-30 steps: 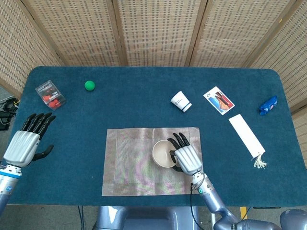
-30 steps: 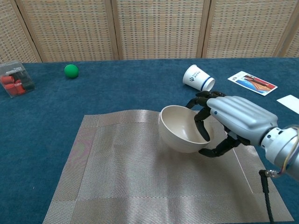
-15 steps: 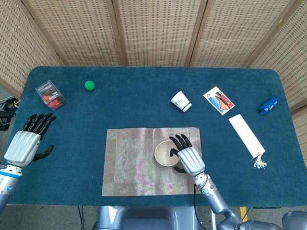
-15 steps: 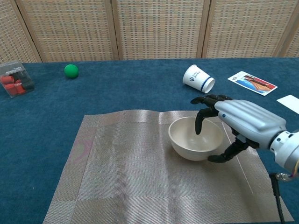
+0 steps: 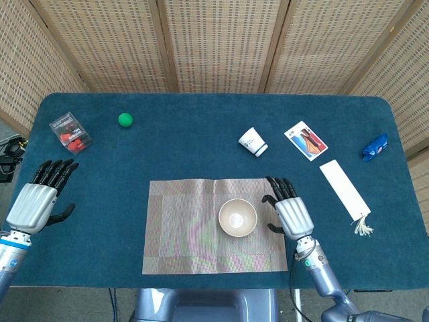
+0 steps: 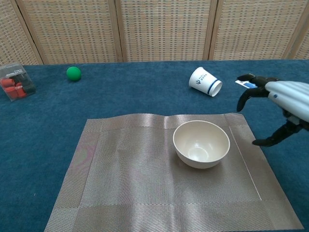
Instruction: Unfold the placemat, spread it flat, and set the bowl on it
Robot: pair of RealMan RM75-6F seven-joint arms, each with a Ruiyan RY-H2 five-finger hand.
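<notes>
While the placemat (image 5: 213,225) lies spread flat on the near middle of the blue worktop (image 5: 201,147), the cream bowl (image 5: 237,217) stands upright on its right half, apart from both hands. The right hand (image 5: 289,210) hangs just right of the bowl at the mat's right edge, fingers apart and holding nothing. The chest view shows it only in part, cut by the right frame edge, with curved dark fingers (image 6: 245,99) raised above the cloth and clear of the bowl's rim.

Only the head view shows the left hand (image 5: 37,199), far to the left over bare worktop, fingers spread and empty. That view alone also takes in the blue object (image 5: 375,147) at the far right edge and the white strip with a tassel (image 5: 345,190) to the right of the mat.

Both views show the paper cup (image 6: 205,80) lying on its side beyond the mat, the green ball (image 6: 73,73) at the far left, and the clear box of red pieces (image 6: 16,81) near the left edge. The picture card (image 5: 305,140) lies right of the cup; from the chest it is almost hidden behind the right hand's fingers.
</notes>
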